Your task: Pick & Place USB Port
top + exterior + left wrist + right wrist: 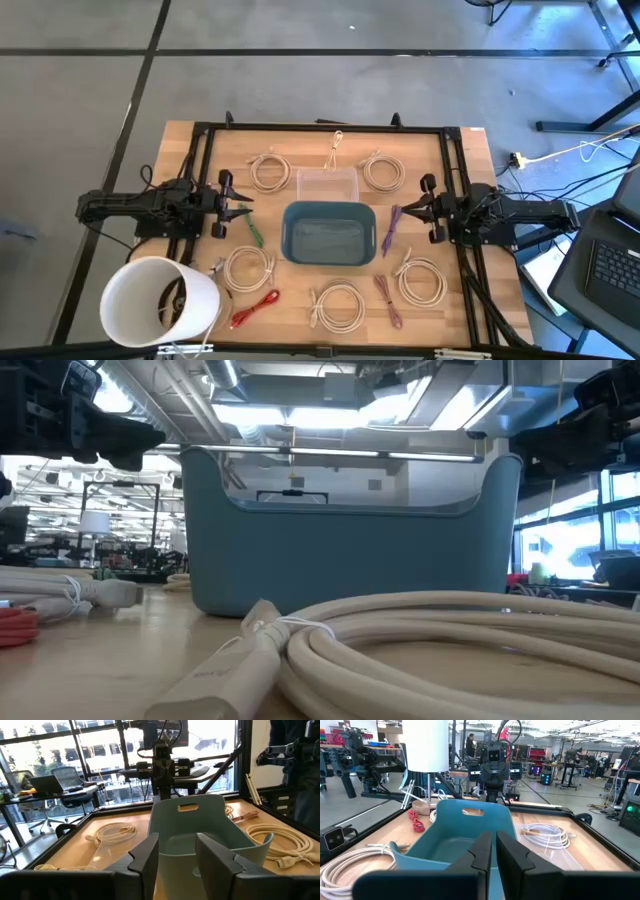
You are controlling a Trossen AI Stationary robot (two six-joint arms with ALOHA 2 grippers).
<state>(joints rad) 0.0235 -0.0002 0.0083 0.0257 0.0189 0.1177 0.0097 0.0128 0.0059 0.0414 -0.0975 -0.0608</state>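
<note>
Several USB cables lie flat on the wooden table around a blue bin (329, 234): cream coils (248, 267) (338, 305) (421, 280) (268, 170) (382, 170), a green cable (253, 232), a purple one (391, 230) and a red one (255, 307). My left gripper (240, 211) hovers left of the bin, high above the green cable, open (177, 855). My right gripper (405, 211) hovers right of the bin beside the purple cable, shut (493, 851). Both point at the bin and hold nothing.
A clear tray (327, 184) sits behind the bin, and a thin cream cable (335, 148) lies near the far edge. A lamp with a large white shade (160, 300) stands at the near left corner. A dark frame (455, 180) borders the table. The low view looks past a cream coil (450, 640).
</note>
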